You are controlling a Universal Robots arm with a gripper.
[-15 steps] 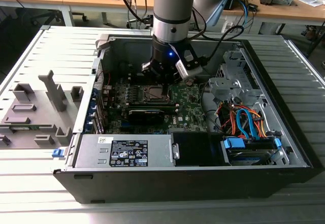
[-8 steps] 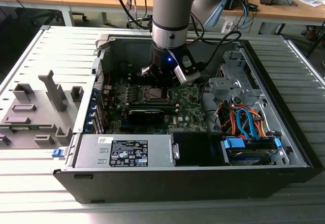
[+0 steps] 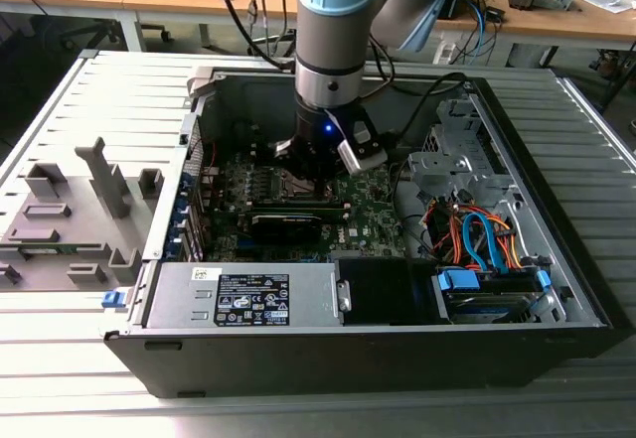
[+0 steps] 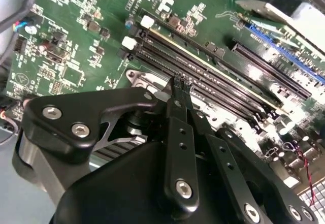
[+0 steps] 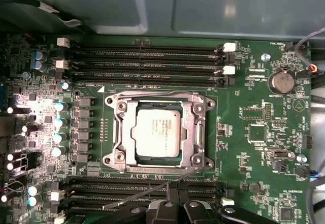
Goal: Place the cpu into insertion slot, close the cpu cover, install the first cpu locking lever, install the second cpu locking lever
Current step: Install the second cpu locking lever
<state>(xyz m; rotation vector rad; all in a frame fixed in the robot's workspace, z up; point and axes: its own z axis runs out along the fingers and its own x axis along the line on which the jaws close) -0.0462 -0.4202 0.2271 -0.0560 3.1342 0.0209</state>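
A: Gripper (image 4: 179, 89) state? You can check the second wrist view.
B: Fingertips pressed together, clenched on nothing I can see, tips just above the black memory slots (image 4: 223, 89). In the exterior view the arm's wrist (image 3: 328, 140) hides the socket area inside the pc case (image 3: 556, 289).
A: Cpu?
B: Cpu (image 5: 155, 131) sits flat in the insertion slot (image 5: 133, 155), silvery-grey face up, print too small to read. Cpu cover (image 5: 194, 127) lies down around it, dull silver frame w/ chip showing thru the window.
A: Levers?
B: Thin wire (image 5: 139, 196) runs slanted from the socket's corner past the fingertips, out over the memory slots; can't tell if latched.
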